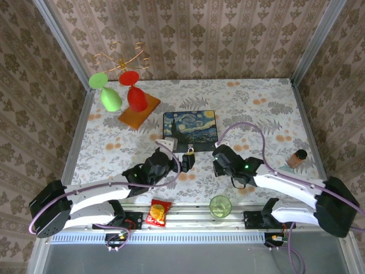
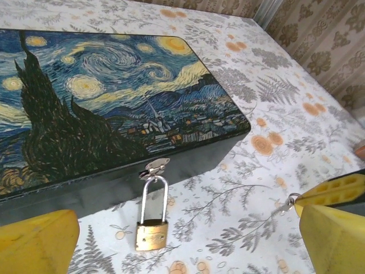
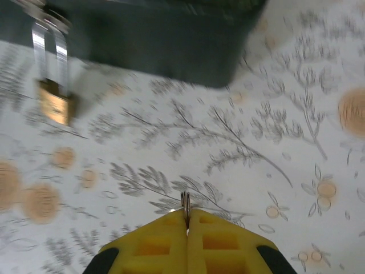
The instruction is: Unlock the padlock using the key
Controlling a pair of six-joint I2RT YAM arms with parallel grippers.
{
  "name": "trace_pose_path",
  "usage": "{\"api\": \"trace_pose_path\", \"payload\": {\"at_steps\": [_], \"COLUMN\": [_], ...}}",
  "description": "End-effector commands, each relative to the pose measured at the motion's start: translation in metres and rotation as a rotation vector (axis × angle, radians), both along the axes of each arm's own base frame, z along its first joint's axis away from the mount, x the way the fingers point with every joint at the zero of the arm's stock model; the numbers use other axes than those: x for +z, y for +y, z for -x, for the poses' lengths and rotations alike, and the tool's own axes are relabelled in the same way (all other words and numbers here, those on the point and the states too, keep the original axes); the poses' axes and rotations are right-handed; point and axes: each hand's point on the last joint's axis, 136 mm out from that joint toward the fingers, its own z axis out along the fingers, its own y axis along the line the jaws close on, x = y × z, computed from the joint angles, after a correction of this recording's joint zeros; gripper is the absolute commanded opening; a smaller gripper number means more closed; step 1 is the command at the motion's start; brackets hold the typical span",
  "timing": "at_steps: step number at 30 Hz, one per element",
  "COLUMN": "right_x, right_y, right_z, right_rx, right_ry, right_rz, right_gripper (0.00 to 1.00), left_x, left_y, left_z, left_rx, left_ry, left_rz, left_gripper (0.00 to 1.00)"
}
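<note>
The small brass padlock (image 2: pixel 151 233) hangs by its silver shackle (image 2: pixel 154 197) from the clasp (image 2: pixel 155 166) of the Starry Night painted box (image 2: pixel 102 108) and rests on the tablecloth. My left gripper (image 2: pixel 191 235) is open, one yellow finger (image 2: pixel 34 242) on each side, just in front of the padlock (image 1: pixel 190 150). My right gripper (image 3: pixel 186 220) is shut on the thin silver key (image 3: pixel 185 201), edge-on above the cloth. The padlock (image 3: pixel 55 101) lies to its upper left, blurred. In the left wrist view the key (image 2: pixel 283 204) pokes out of the right gripper's tip (image 2: pixel 336 191).
Near the front edge stand a green cup (image 1: pixel 220 206) and a red snack packet (image 1: pixel 159 212). A stand with green and red glasses (image 1: pixel 122 97) is at back left. A brown bottle-like object (image 1: pixel 297 158) stands to the right. The small white piece by the box is part of my left wrist.
</note>
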Motion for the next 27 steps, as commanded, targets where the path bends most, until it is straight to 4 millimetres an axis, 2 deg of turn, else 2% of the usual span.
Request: {"api": "trace_pose_path", "payload": {"at_steps": [1,6,10,15,20,23,27], "right_x": [0.019,0.041,0.055,0.089,0.122,0.131,0.136], "right_y": [0.013,0.020,0.039,0.057,0.069,0.078,0.087], "right_z": [0.010,0.012,0.012,0.001,-0.008,-0.009,-0.006], "right_rx": [0.164,0.233,0.289,0.275,0.251,0.264,0.278], "right_ry": [-0.057,-0.130,-0.169,-0.272,-0.365,-0.380,-0.394], "right_rz": [-0.049,-0.094,-0.187,-0.351,-0.498,-0.563,-0.619], "right_gripper": [0.00,0.00,0.00,0.00,0.00,0.00,0.00], "left_x": [0.022,0.029,0.031,0.047,0.054,0.062,0.058], "left_y": [-0.002,-0.004,-0.013,-0.010,-0.012,-0.021,-0.038], "left_z": [-0.001,0.000,0.005,0.003,0.006,0.007,0.007], "left_rx": [0.014,-0.008,-0.027,0.035,0.099,0.091,0.084], "left_ry": [0.103,0.213,0.363,0.488,0.564,0.591,0.660], "left_rz": [0.131,0.241,0.479,0.754,0.908,1.009,1.076], "left_gripper": [1.00,1.00,1.00,1.00,0.99,0.99,0.99]}}
